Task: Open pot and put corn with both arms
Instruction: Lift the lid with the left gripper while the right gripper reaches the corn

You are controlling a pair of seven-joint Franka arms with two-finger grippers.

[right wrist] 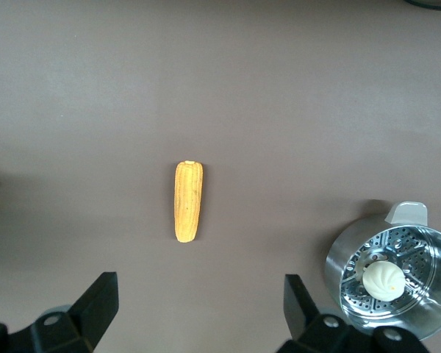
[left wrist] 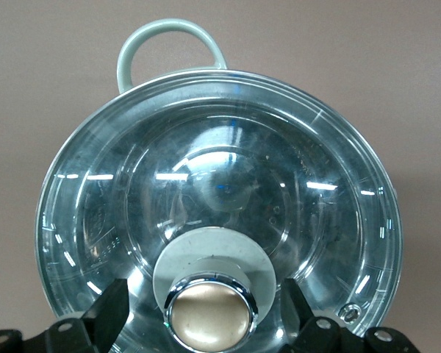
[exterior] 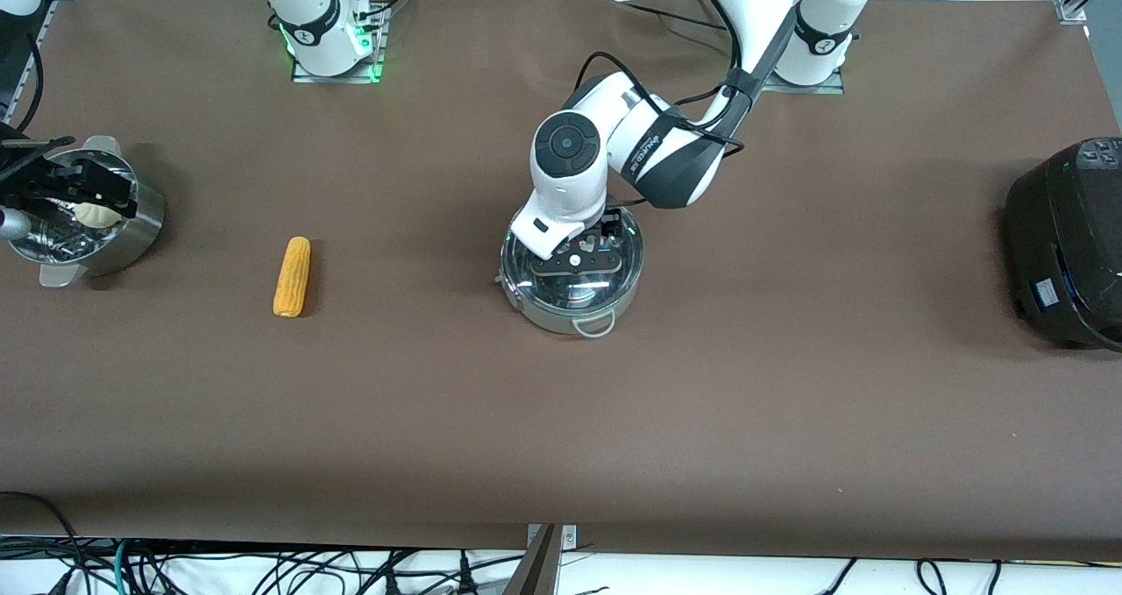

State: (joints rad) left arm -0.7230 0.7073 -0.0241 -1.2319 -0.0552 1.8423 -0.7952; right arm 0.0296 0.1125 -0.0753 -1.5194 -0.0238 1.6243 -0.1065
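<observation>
The left end effector (exterior: 585, 253) sits low over the pot (exterior: 570, 281), its fingers (left wrist: 110, 312) spread apart on either side of the brass-coloured knob (left wrist: 209, 315) of the glass lid (left wrist: 220, 191), not yet clamped on it. The lid is seated on the pot, so closing on the knob and lifting straight up looks like the coming move.

The corn cob (exterior: 293, 276) lies on the bench (exterior: 789, 402) beside the pot, toward the right arm's end, its long axis running roughly toward and away from the front camera. The right end effector (right wrist: 198, 309) hangs high above the bench with fingers wide apart; in the right wrist view the cob shows ahead of it, with its long axis square to the fingers' closing direction. The right arm is the nearer one for the cob. A steamer pot (exterior: 96, 218) with a white bun (right wrist: 383, 279) stands beside the cob, away from the pot.
</observation>
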